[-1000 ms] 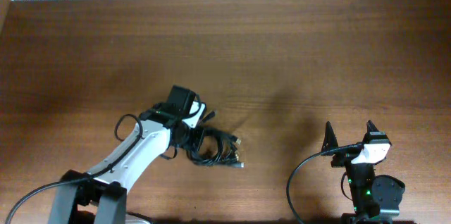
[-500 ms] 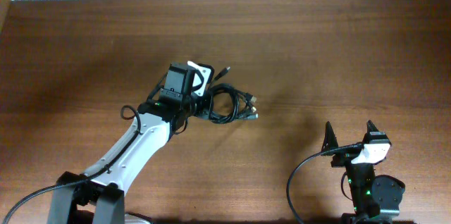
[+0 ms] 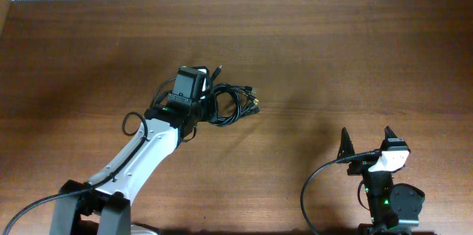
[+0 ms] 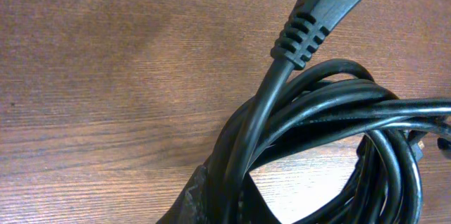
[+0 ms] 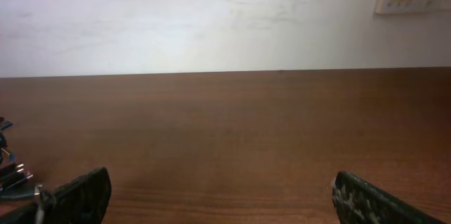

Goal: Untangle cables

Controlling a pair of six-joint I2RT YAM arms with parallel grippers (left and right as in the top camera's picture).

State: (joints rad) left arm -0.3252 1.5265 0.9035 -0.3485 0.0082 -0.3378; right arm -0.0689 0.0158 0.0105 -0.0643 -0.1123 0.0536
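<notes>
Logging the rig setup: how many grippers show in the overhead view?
2: the left gripper mid-table, shut on the cables; the right gripper lower right, open and empty. None seems hidden.

light: even, soft | shadows: faint | focus: mostly sharp

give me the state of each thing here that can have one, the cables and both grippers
cables: tangled together in one coil, gripped at its left side, apparently lifted off the table
left gripper: shut on the cables
right gripper: open wide, empty, well apart from the cables
</notes>
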